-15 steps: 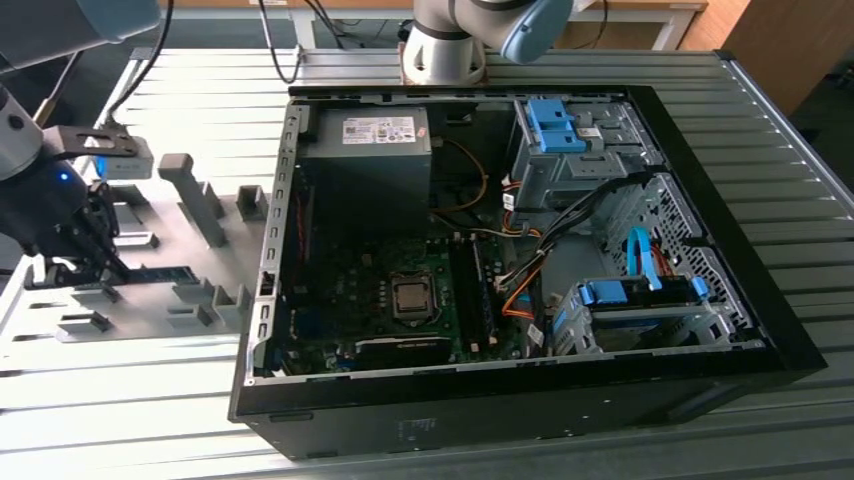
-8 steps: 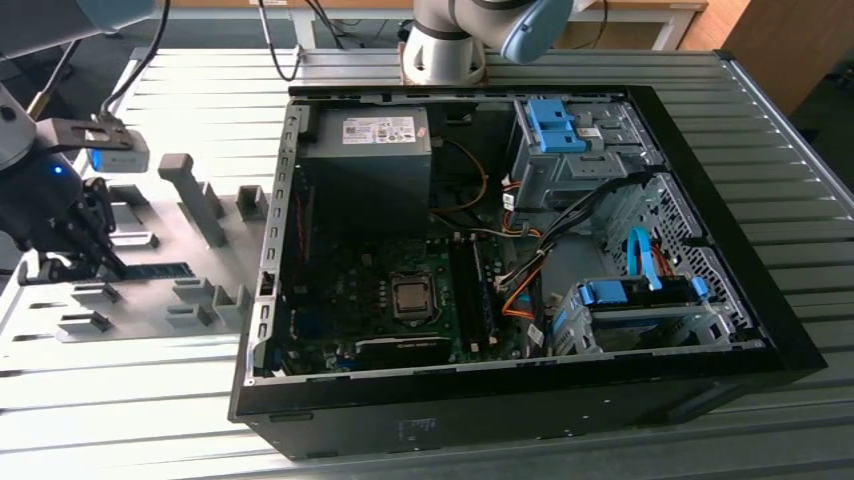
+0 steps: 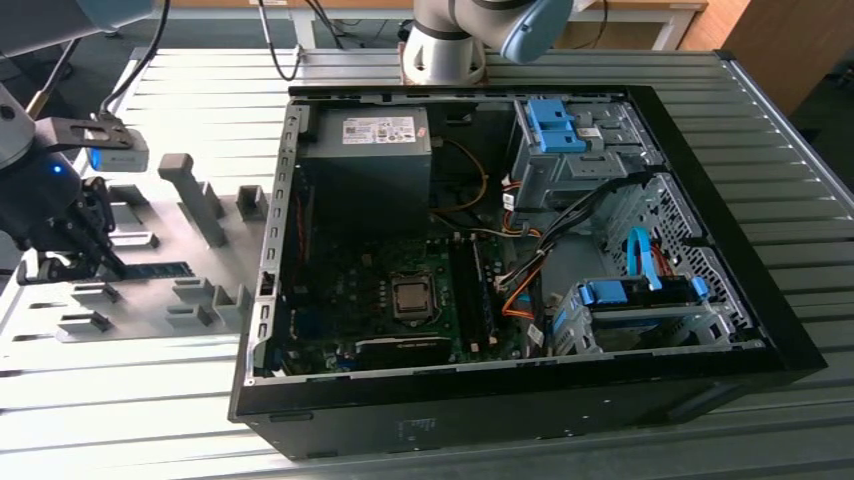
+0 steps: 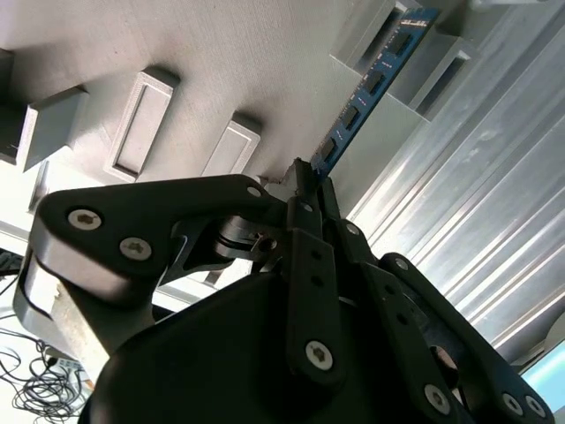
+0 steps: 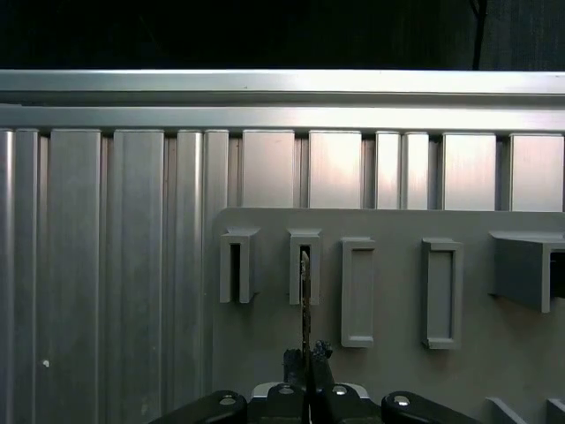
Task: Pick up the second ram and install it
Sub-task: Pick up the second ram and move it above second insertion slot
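The pick-up step is in hand, and it is being worked at the grey holder plate (image 3: pixel 147 215), which is laid on the slatted table (image 3: pixel 134 400) just off the exterior view's left side of the open computer case (image 3: pixel 534 380). The gripper (image 3: pixel 91 262) is brought low over the plate, and in both wrist views its fingers (image 4: pixel 300 221) are seen drawn narrow and pinched onto the near end of the second ram (image 4: pixel 371 84). The stick is stood on its long edge. It is run straight out from the fingertips, and its far end is held free above the slotted grey blocks (image 5: pixel 305 240) close to one edge of the plate. In the first wrist view the second ram (image 5: pixel 305 291) is caught edge-on as a thin line rising from between the gripper (image 5: pixel 306 356) tips, so it is held centred and in line with the tool. The lift is already to be seen: the board is judged to be held clear above its holder. Installation is not begun, and the black memory slots (image 3: pixel 467 290) are found well apart from it, inside the case. What the grasp called for, by this reading, was a pull kept in line with the holder slot, since a board this thin is likely to be bent or jammed by any sideways twist.
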Robot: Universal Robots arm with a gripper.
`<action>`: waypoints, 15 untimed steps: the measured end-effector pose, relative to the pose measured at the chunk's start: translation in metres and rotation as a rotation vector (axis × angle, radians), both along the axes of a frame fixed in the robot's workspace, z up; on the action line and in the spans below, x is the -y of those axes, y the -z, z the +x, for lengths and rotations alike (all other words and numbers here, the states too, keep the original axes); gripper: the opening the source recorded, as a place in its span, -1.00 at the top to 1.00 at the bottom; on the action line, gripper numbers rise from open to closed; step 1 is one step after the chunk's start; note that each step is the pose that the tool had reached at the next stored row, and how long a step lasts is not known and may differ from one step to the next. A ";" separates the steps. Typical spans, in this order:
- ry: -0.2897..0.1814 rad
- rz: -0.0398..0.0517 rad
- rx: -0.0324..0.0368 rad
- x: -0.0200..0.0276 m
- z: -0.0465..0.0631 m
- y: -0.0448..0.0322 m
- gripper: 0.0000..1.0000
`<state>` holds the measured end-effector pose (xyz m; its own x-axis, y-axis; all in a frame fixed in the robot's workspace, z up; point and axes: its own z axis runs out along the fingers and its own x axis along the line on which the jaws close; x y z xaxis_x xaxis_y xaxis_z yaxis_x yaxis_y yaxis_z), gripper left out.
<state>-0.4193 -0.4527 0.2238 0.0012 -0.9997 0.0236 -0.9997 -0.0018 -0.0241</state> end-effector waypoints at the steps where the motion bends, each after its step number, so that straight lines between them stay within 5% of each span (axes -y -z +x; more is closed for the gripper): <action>1: 0.000 0.0000 0.0000 0.0000 0.000 0.0000 0.72; 15: 0.000 0.0000 -0.0001 0.0000 0.000 -0.0017 0.72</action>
